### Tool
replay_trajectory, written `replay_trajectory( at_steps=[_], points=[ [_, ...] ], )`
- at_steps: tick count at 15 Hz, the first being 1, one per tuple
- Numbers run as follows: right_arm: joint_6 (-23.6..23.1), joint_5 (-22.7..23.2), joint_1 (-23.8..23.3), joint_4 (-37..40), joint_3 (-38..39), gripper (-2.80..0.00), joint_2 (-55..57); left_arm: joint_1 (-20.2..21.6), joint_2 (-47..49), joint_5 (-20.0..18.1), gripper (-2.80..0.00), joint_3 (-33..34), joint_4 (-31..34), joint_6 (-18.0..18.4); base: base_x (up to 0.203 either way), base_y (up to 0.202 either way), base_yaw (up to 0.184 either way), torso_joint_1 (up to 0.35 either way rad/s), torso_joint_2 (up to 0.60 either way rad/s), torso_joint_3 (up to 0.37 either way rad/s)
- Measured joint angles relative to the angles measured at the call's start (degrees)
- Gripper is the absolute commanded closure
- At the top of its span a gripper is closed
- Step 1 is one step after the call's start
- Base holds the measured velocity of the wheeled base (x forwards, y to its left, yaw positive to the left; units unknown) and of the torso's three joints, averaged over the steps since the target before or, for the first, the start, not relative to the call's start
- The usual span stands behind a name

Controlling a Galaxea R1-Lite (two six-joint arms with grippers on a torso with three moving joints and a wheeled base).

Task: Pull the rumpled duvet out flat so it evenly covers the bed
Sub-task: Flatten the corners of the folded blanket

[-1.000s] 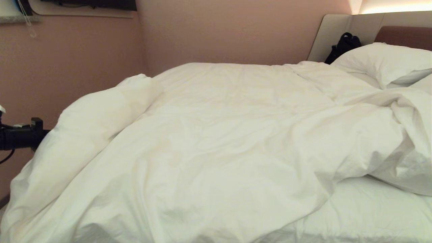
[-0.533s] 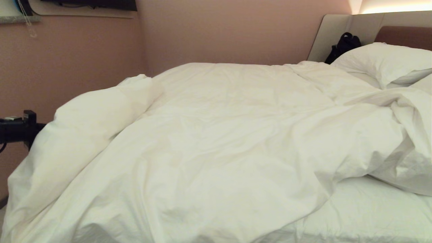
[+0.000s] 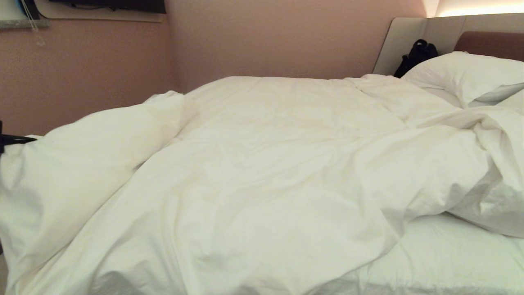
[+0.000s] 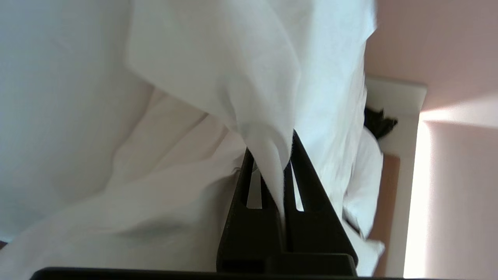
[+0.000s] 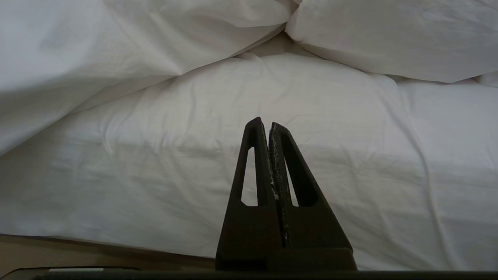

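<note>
The puffy white duvet (image 3: 262, 176) lies rumpled over the bed, bunched in a thick fold along its left side and folded back at the near right, where the white sheet (image 3: 450, 254) shows. My left gripper (image 4: 270, 155) is shut on a pinch of the duvet (image 4: 233, 70), which stretches away from the jaws. In the head view only a black sliver of the left gripper (image 3: 16, 140) shows at the far left edge, behind the raised fold. My right gripper (image 5: 267, 123) is shut on nothing, parked low beside the sheeted mattress (image 5: 272, 116).
A pink wall (image 3: 82, 73) runs close along the bed's left side and behind it. Plump white pillows (image 3: 466, 73) and a black bag (image 3: 417, 55) sit against the padded headboard (image 3: 491, 43) at the far right. The bed's brown base (image 5: 78, 249) shows under the mattress.
My left gripper has moved left and upward, almost out of the head view, dragging the duvet's left fold with it. That fold now reaches the picture's left edge. The right arm is still.
</note>
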Motion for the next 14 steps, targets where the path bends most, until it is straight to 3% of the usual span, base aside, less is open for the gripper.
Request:
replay_trajectory(
  at_steps=[3, 9, 12, 14],
  points=[
    [0.02, 0.00, 0.00, 0.02, 0.00, 0.00, 0.00, 2.36, -2.92, 3.53, 0.00, 0.16, -0.16, 0.69, 0.000, 0.000, 0.000, 0.000, 0.00, 0.000],
    [0.02, -0.01, 0.00, -0.01, 0.00, 0.00, 0.00, 2.91, -5.20, 20.51, 0.00, 1.07, -0.44, 6.31, 0.000, 0.000, 0.000, 0.000, 0.00, 0.000],
    [0.00, -0.02, 0.00, 0.00, 0.00, 0.00, 0.00, 2.91, -6.06, 25.76, 0.00, 1.58, -0.72, 8.66, 0.000, 0.000, 0.000, 0.000, 0.00, 0.000],
    [0.02, 0.00, 0.00, 0.02, 0.00, 0.00, 0.00, 3.23, -6.49, 26.51, 0.00, 1.54, -0.82, 9.09, 0.000, 0.000, 0.000, 0.000, 0.00, 0.000]
  ],
)
